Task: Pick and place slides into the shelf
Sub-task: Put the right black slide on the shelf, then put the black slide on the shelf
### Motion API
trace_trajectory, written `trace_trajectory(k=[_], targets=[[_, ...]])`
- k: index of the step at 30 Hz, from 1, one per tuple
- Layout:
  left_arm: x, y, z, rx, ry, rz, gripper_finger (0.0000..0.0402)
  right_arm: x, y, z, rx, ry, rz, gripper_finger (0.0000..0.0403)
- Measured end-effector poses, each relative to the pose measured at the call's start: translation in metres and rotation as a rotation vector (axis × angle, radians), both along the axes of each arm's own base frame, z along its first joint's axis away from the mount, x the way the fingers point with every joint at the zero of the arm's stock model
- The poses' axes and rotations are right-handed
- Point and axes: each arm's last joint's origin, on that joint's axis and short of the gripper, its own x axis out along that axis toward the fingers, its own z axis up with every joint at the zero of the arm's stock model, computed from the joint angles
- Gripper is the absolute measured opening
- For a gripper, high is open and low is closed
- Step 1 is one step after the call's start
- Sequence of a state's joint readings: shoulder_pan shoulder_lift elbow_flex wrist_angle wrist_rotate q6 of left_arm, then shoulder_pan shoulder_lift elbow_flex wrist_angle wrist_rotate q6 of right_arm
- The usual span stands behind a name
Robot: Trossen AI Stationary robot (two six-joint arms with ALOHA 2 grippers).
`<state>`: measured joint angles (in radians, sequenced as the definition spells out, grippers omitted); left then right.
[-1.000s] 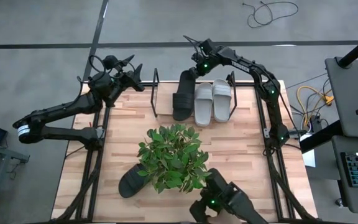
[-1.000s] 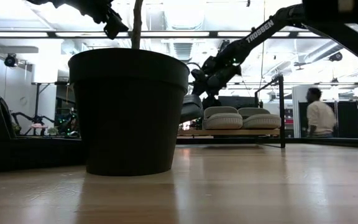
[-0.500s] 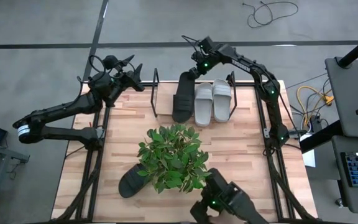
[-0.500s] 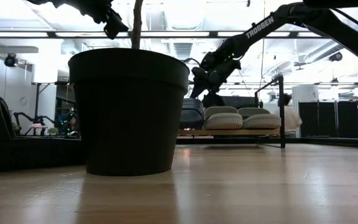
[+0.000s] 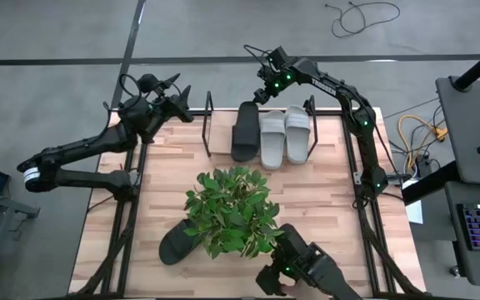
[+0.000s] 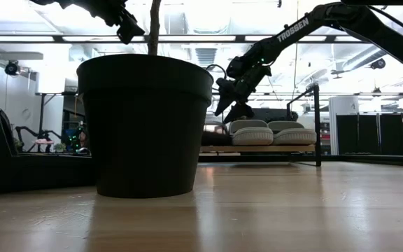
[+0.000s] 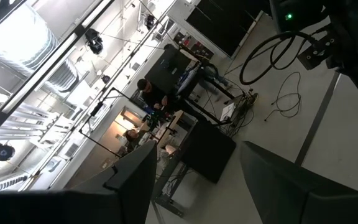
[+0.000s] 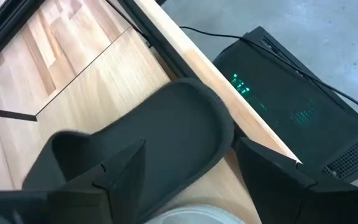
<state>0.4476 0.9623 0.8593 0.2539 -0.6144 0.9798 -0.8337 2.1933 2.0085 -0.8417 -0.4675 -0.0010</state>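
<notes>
right claw (image 5: 262, 87) spread, above black slide (image 5: 244, 132) on shelf (image 5: 208, 125) 12 o'clock | left claw (image 5: 182, 102) spread, idle 10 o'clock

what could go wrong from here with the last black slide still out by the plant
The remaining black slide lies partly under the plant, so reaching for it may snag leaves or tip the pot. The open right gripper hangs just above the black slide on the shelf; a careless pull-back might nudge it against the grey pair. The free shelf slot next to it is narrow.
</notes>
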Motion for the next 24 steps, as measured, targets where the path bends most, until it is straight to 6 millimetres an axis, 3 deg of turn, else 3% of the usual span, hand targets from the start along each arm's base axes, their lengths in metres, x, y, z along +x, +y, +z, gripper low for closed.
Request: trace_trajectory(k=[9, 13, 19, 24], targets=[[0.0, 0.0, 0.0, 0.0, 0.0, 0.0, 0.0215, -0.001, 0.009, -0.002, -0.009, 0.055, 0.098, 0.0224], [0.0, 0.0, 0.0, -0.003, -0.004, -0.001, 0.0215, -0.007, 0.014, 0.006, -0.02, 0.072, 0.138, 0.0212], [0.0, 0.0, 0.0, -0.023, -0.039, -0.009, 0.0215, -0.031, 0.012, 0.048, -0.156, 0.008, 0.149, 0.0192], [0.001, -0.001, -0.001, -0.061, -0.088, -0.048, 0.0215, -0.052, 0.026, 0.092, -0.293, -0.045, 0.185, 0.0181]])
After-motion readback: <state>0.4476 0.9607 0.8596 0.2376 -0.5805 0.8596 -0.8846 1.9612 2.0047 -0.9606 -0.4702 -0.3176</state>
